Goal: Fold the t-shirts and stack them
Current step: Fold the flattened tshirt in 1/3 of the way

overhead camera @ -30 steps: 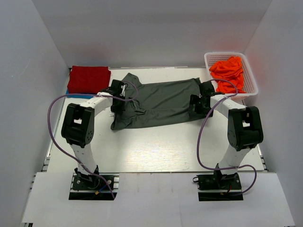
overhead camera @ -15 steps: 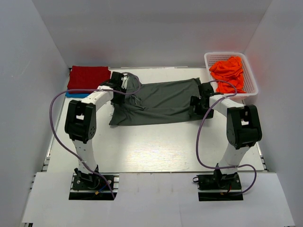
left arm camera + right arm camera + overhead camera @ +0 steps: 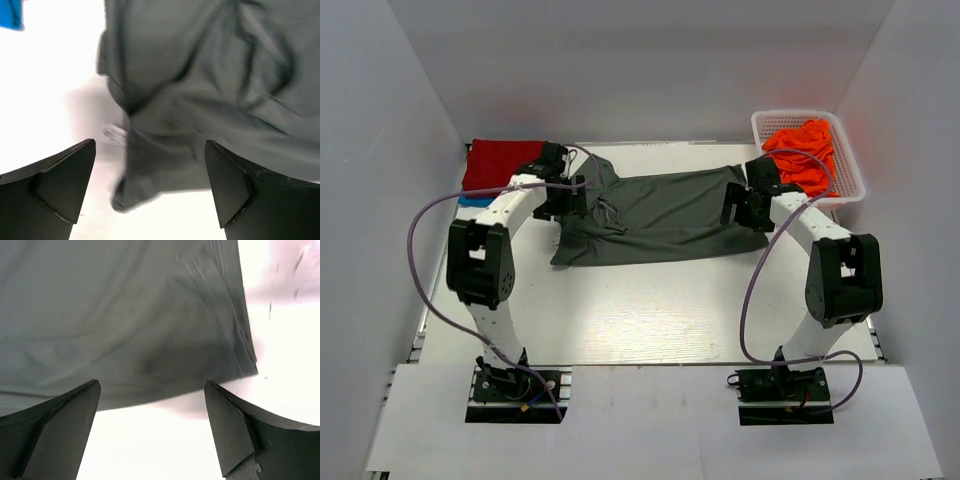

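Seen from above, the charcoal t-shirt [image 3: 660,215] lies spread crosswise on the far half of the worktop [image 3: 650,310]. Its left end is bunched and creased, and its right end lies flatter. The left tool [image 3: 572,200] hangs over the bunched end and the right tool [image 3: 740,212] over the right edge. A folded red t-shirt [image 3: 505,165] sits at the far left with a sliver of blue t-shirt [image 3: 470,200] at its near edge, and orange t-shirts [image 3: 805,148] are heaped in the white basket [image 3: 855,180] at the far right. Those two crowd the shirt's ends, while the bare near half offers room to draw cloth nearward. In the left wrist view the left tool's jaws stand wide apart, gripping nothing, above rumpled folds and a loose lower flap. In the right wrist view the right tool's jaws also stand apart, over a smooth panel ending in a stitched hem corner. The cloth looks light and limp, likely to sag and drag. The doubled hem corners seem the surest holds, pinched against the worktop.
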Robot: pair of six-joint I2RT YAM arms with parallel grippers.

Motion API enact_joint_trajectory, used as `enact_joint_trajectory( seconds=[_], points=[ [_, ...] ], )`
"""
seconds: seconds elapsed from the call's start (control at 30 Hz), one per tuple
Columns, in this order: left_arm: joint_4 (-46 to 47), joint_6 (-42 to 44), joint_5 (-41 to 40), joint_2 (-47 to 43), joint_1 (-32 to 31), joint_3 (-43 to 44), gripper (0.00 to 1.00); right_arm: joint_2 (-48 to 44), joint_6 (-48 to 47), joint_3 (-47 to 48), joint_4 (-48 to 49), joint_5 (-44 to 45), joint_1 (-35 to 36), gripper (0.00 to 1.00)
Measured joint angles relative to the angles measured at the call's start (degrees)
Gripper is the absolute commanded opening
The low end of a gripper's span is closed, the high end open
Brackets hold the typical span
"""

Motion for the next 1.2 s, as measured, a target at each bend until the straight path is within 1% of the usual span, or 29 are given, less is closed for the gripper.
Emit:
enact_joint_trajectory(
  seconds=[0.1, 0.17, 0.23, 0.33, 0.43, 0.57, 0.73, 0.93, 1.07, 1.2],
  points=[
    [1.9, -2.9, 4.2, -5.4, 0.1, -4.0, 1.00, -0.2, 0.0, 1.4, 1.1, -1.0, 0.0, 0.90],
    [4.1, -4.7, 6.5, -8.9, 0.1, -8.4, 1.00, 0.4, 0.0, 1.6, 2.0, -1.6, 0.0, 0.90],
    [5.1, -6.1, 7.8, -10.3, 0.0, -12.1, 1.00, 2.3, 0.1, 2.1, 3.1, -2.5, 0.0, 0.90],
    [6.4, -7.9, 8.1, -9.5, 0.0, -16.8, 1.00, 6.3, 0.5, 3.6, 4.9, -3.5, 0.0, 0.90],
    [6.8, -10.0, 7.2, -6.1, 0.1, -20.3, 1.00, 10.4, 1.1, 4.9, 6.6, -4.2, 0.0, 0.90],
    [6.8, -12.6, 4.0, -5.9, 0.5, -21.0, 1.00, 14.5, 1.9, 6.8, 6.6, -3.2, -0.4, 0.90],
    [6.6, -16.0, -0.2, -6.4, 2.9, -22.1, 1.00, 15.3, 3.3, 7.8, 6.3, -1.9, -1.6, 0.90],
    [5.7, -17.7, -1.0, -7.3, 6.5, -23.6, 1.00, 15.5, 3.7, 8.3, 6.0, -2.5, -2.4, 0.90],
    [3.7, -17.9, 0.2, -9.0, 7.4, -25.0, 1.00, 15.1, 2.4, 7.8, 6.4, -4.8, -3.0, 0.90],
    [-2.7, -17.8, -0.8, -11.7, 7.5, -26.0, 1.00, 13.7, 1.7, 6.0, 7.5, -6.6, -3.5, 0.90]
  ],
)
